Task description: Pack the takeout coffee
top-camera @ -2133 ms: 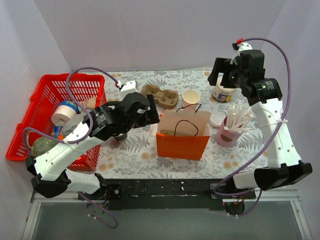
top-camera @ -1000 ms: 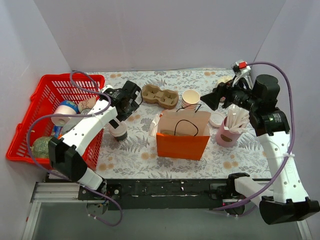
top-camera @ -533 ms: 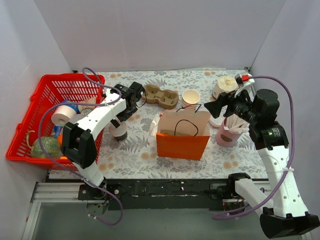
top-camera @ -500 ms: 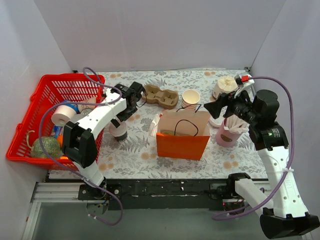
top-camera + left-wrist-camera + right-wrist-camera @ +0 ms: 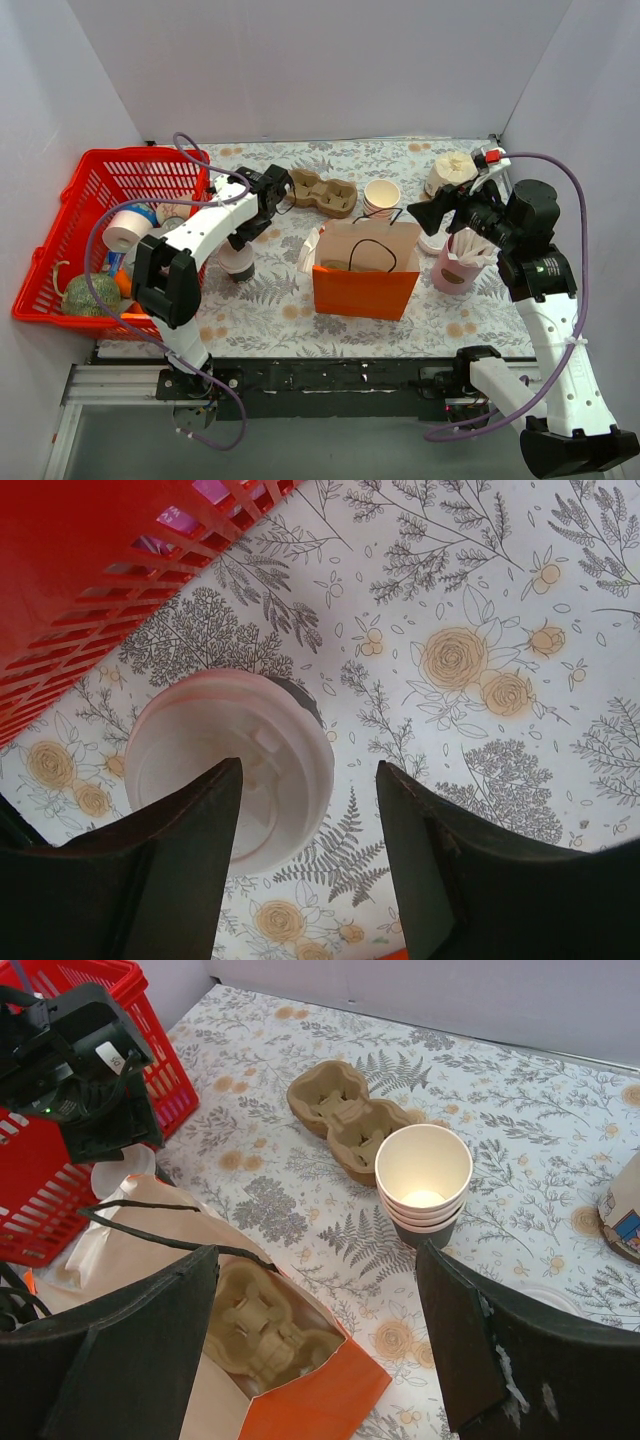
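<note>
The takeout coffee (image 5: 237,262), a cream cup with a white lid, stands on the floral table between the red basket (image 5: 80,190) and the orange paper bag (image 5: 365,268). My left gripper (image 5: 248,228) hovers above it, open and empty. In the left wrist view the lid (image 5: 232,765) lies below the gripper (image 5: 308,772), mostly under the left finger. My right gripper (image 5: 425,215) is open and empty above the bag's right side. In the right wrist view the gripper (image 5: 315,1260) looks into the bag (image 5: 330,1400), where a cardboard cup carrier (image 5: 265,1335) sits.
A second cup carrier (image 5: 320,192) and a stack of lidless cups (image 5: 381,197) stand behind the bag. A pink cup of white sticks (image 5: 458,258), a loose white lid (image 5: 432,238) and a cream container (image 5: 450,172) are at the right. The basket holds several items.
Over two seconds my left arm stretched out, its gripper now above the lidded cup. My right arm came toward the bag. Almost nothing moved in the last half second.
</note>
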You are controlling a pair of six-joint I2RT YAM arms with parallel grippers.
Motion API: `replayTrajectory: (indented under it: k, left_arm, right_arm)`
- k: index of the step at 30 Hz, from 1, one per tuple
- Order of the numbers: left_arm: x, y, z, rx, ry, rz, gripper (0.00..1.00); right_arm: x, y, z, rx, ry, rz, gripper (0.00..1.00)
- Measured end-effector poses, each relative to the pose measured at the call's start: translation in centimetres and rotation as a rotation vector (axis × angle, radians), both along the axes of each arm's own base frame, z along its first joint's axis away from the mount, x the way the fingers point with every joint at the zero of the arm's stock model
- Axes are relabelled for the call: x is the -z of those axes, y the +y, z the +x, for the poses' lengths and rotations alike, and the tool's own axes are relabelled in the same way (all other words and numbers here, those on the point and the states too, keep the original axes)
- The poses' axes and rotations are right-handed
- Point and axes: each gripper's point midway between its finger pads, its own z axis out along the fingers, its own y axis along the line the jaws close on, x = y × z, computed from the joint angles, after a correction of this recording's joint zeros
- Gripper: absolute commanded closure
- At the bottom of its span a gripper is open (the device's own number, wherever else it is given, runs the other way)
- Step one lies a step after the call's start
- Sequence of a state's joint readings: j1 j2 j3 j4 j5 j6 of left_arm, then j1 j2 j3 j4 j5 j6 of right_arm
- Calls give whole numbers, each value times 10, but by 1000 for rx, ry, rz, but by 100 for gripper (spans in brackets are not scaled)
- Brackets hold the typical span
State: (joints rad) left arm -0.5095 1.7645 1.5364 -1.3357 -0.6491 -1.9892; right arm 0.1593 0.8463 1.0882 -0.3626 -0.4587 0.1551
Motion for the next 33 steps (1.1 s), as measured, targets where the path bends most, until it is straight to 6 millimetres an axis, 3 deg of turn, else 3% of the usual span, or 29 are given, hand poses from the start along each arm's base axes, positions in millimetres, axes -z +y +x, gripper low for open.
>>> replayTrajectory:
  k: [9, 14, 19, 22, 23, 33]
  left_arm:
    - [7, 6, 2, -13, 19, 27, 54]
    - [7, 9, 1, -16, 24, 34, 69]
    - [7, 9, 1, -17, 23, 36, 78]
    - [7, 9, 1, -18, 24, 36, 89]
    - [8, 9, 1, -18, 23, 36, 100]
    - [7, 1, 1, 17, -13, -41, 100]
  right_arm:
    - [1, 0, 0, 0, -3, 0, 13]
    - [0, 0, 0, 0, -6, 1, 13]
    - [-2, 0, -1, 1, -11, 3, 13]
    - [-3, -1, -2, 8, -18, 3, 13]
    - [-4, -2, -2, 9, -24, 4, 13]
    - [-6, -3, -4, 19, -43, 7, 13]
